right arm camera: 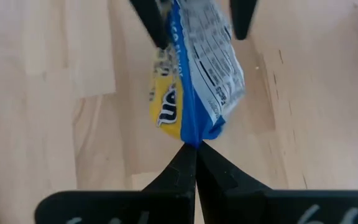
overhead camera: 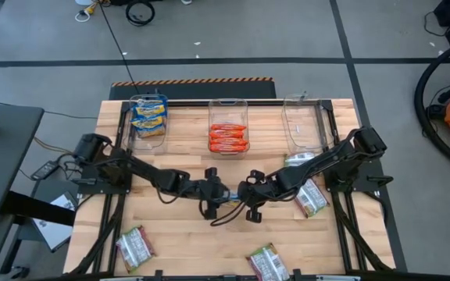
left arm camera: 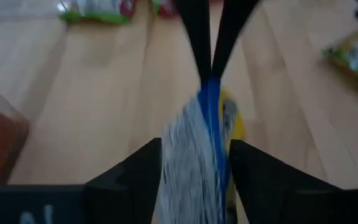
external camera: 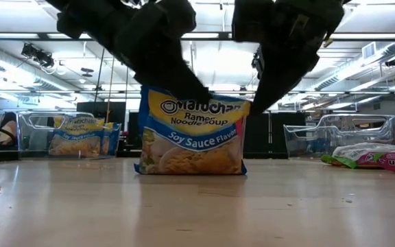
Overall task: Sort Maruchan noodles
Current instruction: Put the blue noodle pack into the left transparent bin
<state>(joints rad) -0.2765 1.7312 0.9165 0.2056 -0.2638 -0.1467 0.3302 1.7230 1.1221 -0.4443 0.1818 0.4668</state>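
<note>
One yellow-and-blue Maruchan packet (external camera: 190,137) stands upright on its edge at the table's middle, between my two grippers. My right gripper (right arm camera: 196,148) is shut on its right end. My left gripper (left arm camera: 194,149) is open, with one finger on each side of the packet's left end. More yellow-and-blue packets lie in the far-left clear bin (overhead camera: 148,117). Orange-red ones lie in the middle bin (overhead camera: 228,136). Several silvery green-and-pink packets lie loose on the table, such as one near the front left (overhead camera: 135,247). My right gripper pinches the packet's blue end seam (right arm camera: 194,138) between its two fingers, slanting down from the table's right. The packet stands upright with its lower edge (external camera: 190,171) on the table. My left gripper straddles the packet's other end (left arm camera: 197,162); I cannot tell whether its fingers touch it.
An empty clear bin (overhead camera: 303,121) stands at the far right. Silvery packets lie under and beside the right arm (overhead camera: 311,195), at the front middle (overhead camera: 266,261) and by the right bin (overhead camera: 298,160). Bare wood lies in front of the grippers.
</note>
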